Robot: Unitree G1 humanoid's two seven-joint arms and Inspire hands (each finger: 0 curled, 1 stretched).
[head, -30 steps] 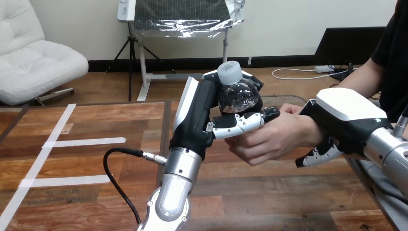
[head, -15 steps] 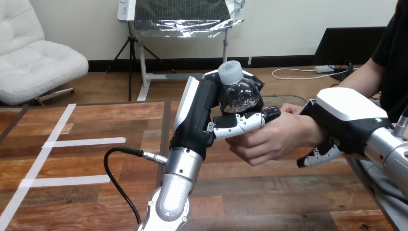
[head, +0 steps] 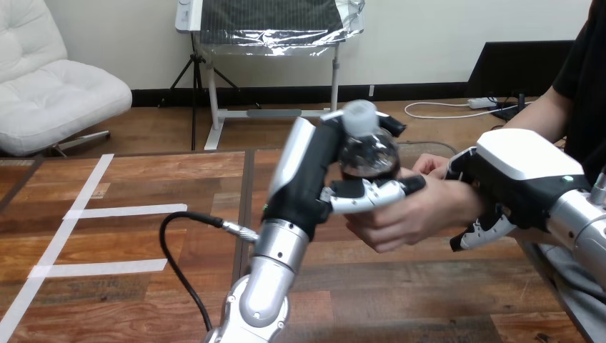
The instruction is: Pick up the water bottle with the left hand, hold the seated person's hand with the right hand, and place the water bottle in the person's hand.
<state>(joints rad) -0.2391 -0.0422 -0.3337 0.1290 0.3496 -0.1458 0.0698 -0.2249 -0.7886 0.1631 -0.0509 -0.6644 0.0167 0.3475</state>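
Above the person's hand (head: 414, 214) at the right, my left hand (head: 314, 179) clasps the clear plastic, white-capped water bottle (head: 368, 146) and my right hand (head: 518, 175) curls round their wrist (head: 457, 204); releasing off-centre could topple it.

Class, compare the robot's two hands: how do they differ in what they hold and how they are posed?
The left hand curls round the water bottle; the right hand curls round the person's wrist. The left hand stands upright, the right hand lies back-up. Both are shut on something, flanking the person's hand.
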